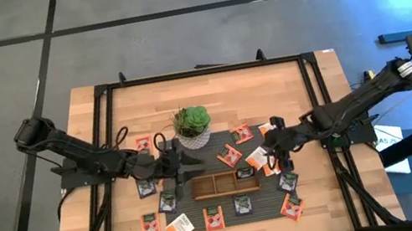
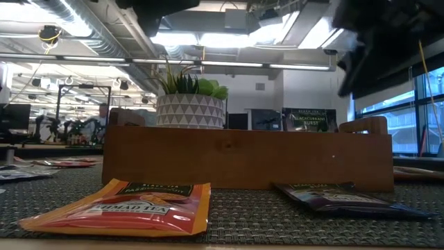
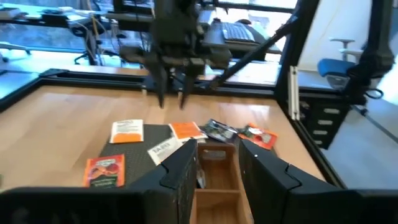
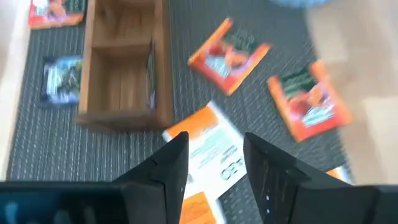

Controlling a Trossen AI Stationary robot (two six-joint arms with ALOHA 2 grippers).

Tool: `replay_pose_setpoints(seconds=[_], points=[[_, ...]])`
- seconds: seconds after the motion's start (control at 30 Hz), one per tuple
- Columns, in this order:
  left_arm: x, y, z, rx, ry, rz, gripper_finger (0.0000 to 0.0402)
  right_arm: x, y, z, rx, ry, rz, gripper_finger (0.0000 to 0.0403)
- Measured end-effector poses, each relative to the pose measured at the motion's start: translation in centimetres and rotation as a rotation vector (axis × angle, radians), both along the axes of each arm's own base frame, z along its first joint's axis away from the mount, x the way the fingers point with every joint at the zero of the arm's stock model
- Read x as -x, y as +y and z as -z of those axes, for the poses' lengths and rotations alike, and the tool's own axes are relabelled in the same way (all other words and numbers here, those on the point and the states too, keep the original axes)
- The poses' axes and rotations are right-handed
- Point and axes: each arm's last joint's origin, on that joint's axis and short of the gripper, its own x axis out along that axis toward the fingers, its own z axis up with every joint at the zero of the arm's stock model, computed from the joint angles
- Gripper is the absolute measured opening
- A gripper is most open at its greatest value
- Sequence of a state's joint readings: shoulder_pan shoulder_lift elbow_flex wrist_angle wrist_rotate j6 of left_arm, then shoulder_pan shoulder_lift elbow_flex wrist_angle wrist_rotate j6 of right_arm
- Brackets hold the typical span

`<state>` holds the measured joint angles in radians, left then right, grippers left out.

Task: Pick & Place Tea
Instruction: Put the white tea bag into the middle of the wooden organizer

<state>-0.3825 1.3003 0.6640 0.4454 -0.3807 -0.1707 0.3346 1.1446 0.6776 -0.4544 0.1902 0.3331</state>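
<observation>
Sachets (image 1: 230, 156) scattered mid-frame around wooden tray (image 1: 224, 184); left end effector (image 1: 191, 166) released beside tray, right end effector (image 1: 274, 154) released over white-orange sachet (image 4: 208, 149)

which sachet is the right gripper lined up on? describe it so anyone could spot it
Start at the wooden tray on the dark mat, then go to its right end. The white-and-orange sachet lies just off that end, below the right gripper. Some neighbours there are orange-red; this one is mostly white.

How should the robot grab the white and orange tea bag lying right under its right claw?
Probably from straight above, pinching two opposite edges. The white and orange tea bag lies flat on the mat, so only its thin edges offer a hold. The right claw hangs open over it.
</observation>
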Motion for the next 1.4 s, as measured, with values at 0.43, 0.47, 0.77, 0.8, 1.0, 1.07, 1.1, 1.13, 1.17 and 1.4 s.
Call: replay_pose_setpoints(seconds=[0.43,0.47,0.77,0.8,1.0,1.07,1.1,1.13,1.17,1.4], points=[[-0.5,1.4,0.0,-0.025,0.005,-0.036,0.0108,0.2,2.7,4.8,0.295,-0.052,-0.330,0.0132],[-0.5,1.5,0.0,-0.026,0.005,-0.038,0.0109,0.1,2.9,5.0,0.317,-0.051,-0.346,0.0129],[-0.5,1.7,0.1,-0.029,0.010,-0.054,0.0104,-0.5,3.8,7.6,0.440,0.015,-0.415,0.0106],[-0.5,1.7,0.1,-0.029,0.010,-0.054,0.0104,-0.7,3.9,7.8,0.446,0.018,-0.417,0.0105],[-0.5,1.7,0.1,-0.031,0.015,-0.053,0.0107,-1.2,4.1,8.8,0.486,0.019,-0.446,0.0104],[-0.5,1.7,0.2,-0.033,0.021,-0.053,0.0105,-1.3,4.0,9.0,0.513,0.024,-0.423,0.0104],[-0.5,1.7,0.2,-0.034,0.023,-0.053,0.0104,-1.3,4.0,9.1,0.530,0.027,-0.410,0.0104],[-0.5,1.7,0.2,-0.034,0.023,-0.054,0.0103,-1.3,3.9,9.2,0.546,0.030,-0.401,0.0104],[-0.5,1.7,0.2,-0.034,0.024,-0.054,0.0102,-1.3,3.9,9.3,0.561,0.032,-0.393,0.0103],[-0.5,1.7,0.3,-0.037,0.032,-0.054,0.0100,-1.5,3.9,9.9,0.591,0.045,-0.377,0.0091]])
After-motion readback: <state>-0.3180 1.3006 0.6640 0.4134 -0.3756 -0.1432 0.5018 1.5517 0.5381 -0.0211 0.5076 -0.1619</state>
